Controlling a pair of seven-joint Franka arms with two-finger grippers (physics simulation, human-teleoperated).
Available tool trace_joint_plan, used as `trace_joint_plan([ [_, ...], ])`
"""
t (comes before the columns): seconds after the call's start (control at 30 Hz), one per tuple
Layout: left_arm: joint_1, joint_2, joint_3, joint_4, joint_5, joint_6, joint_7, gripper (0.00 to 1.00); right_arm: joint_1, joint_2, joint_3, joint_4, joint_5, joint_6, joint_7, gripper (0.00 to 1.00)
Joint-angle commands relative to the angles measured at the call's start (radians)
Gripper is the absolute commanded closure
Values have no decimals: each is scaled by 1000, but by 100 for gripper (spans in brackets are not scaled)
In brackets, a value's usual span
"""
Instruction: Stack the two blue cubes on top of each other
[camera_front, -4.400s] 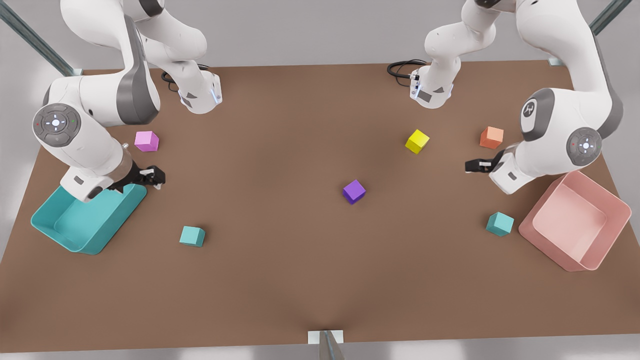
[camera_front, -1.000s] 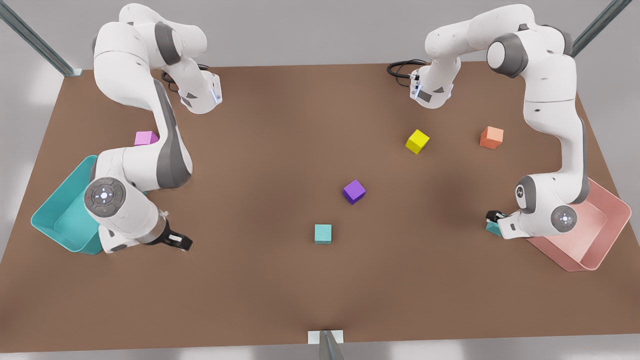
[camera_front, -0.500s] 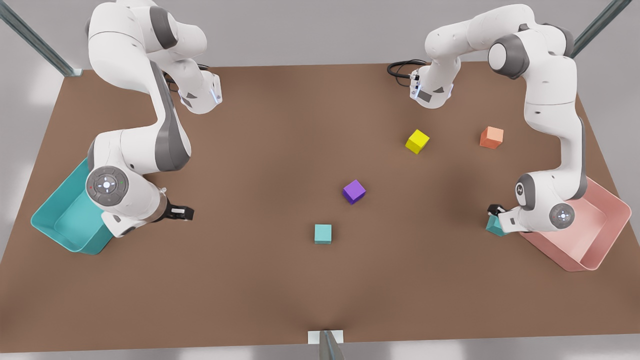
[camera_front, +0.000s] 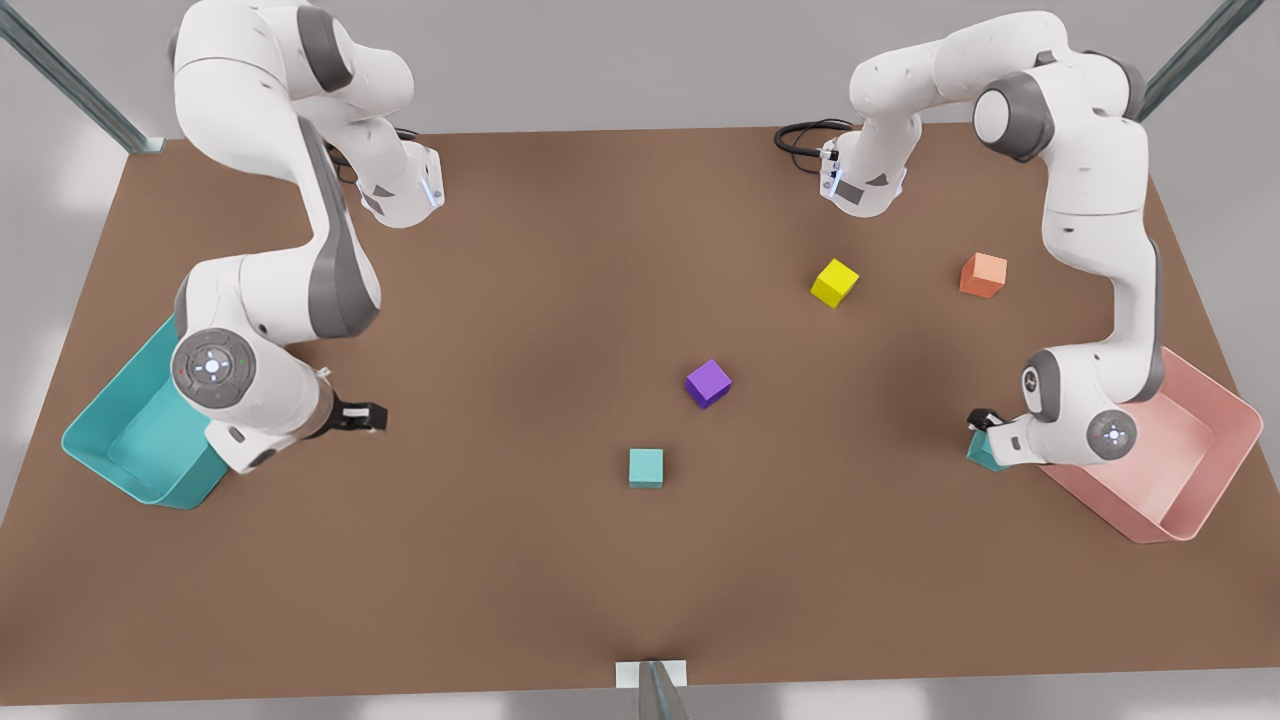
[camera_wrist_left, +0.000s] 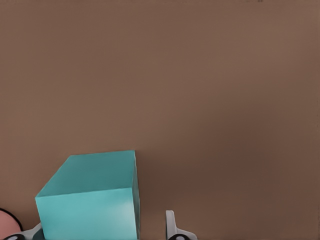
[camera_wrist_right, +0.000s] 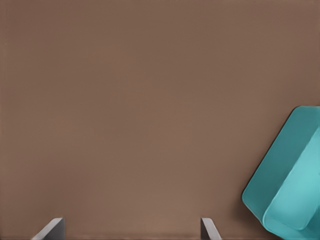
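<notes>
At the front view's right, the left gripper (camera_front: 985, 425) is seen down at one teal cube (camera_front: 985, 452), just beside the pink bin (camera_front: 1215, 470). In the left wrist view that cube (camera_wrist_left: 90, 200) sits between the spread fingers (camera_wrist_left: 172, 227), nearer one than the other; a firm hold cannot be confirmed. The other teal cube (camera_front: 646, 467) is set mid-table, well apart toward the front view's left. The right gripper (camera_front: 365, 417) is parked open by the teal bin (camera_front: 110, 450), empty.

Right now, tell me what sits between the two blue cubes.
Front view: only bare table lies between the centre blue cube and the blue cube at the left gripper.
</notes>
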Motion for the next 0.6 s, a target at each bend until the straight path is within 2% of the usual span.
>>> trace_joint_plan([
  [0.0,-5,6,0,1,1,4,-15,2,0,-5,0,-5,2,0,-65,0],
  [0.2,-14,31,18,1,2,29,-15,2,1,-3,0,-11,0,5,-67,0],
  [0.23,-16,29,18,1,2,29,-15,9,0,-2,0,-11,0,7,-67,0],
  [0.27,-16,29,18,1,2,27,-13,32,1,-2,0,-13,0,7,-67,0],
  [0.3,-16,29,18,1,13,25,-13,46,0,0,0,-11,0,7,-67,0],
  [0.4,-24,18,18,1,13,19,-24,46,0,0,0,-11,0,7,-67,0],
  [0.5,-99,-32,12,8,11,-91,-155,46,0,1,0,-11,0,8,-67,0],
  [0.57,-166,-32,-23,131,7,-243,-332,46,-2,0,0,-11,0,8,-67,0],
])
